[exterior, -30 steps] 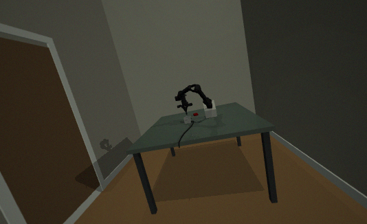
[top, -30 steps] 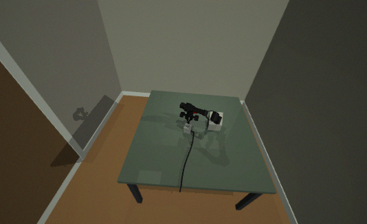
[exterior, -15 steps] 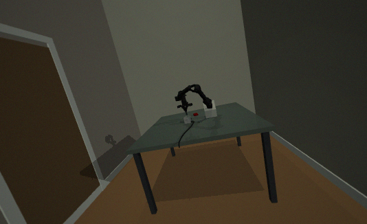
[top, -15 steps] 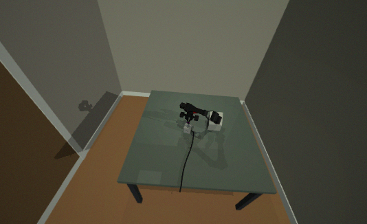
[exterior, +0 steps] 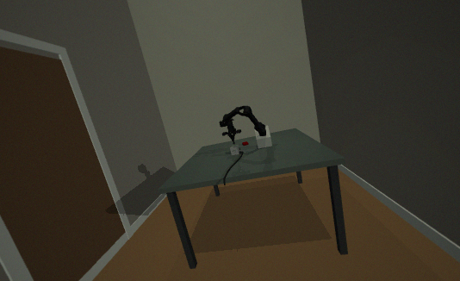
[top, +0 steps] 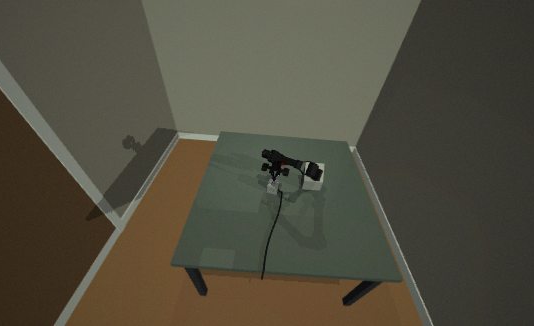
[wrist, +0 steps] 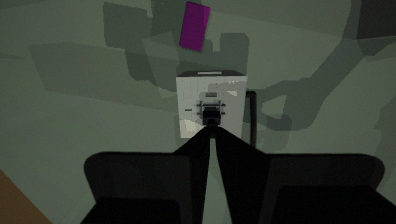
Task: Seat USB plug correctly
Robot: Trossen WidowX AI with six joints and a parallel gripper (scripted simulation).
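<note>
The USB plug [wrist: 211,115], small and dark, sits over the socket on top of the white power cube [wrist: 211,102], pinched between the nearly closed fingers of the gripper [wrist: 211,126], which points straight down at it. The cube stands near the middle of the green table [top: 328,250], its black cable [top: 270,235] trailing off the front edge; a purple card [wrist: 194,26] lies beyond it and the arm's white base [top: 314,184] just beside. Whether the plug is turned correctly cannot be told. The step likely calls for keeping the plug vertical and centred, pressing gently so the cube does not slide.
</note>
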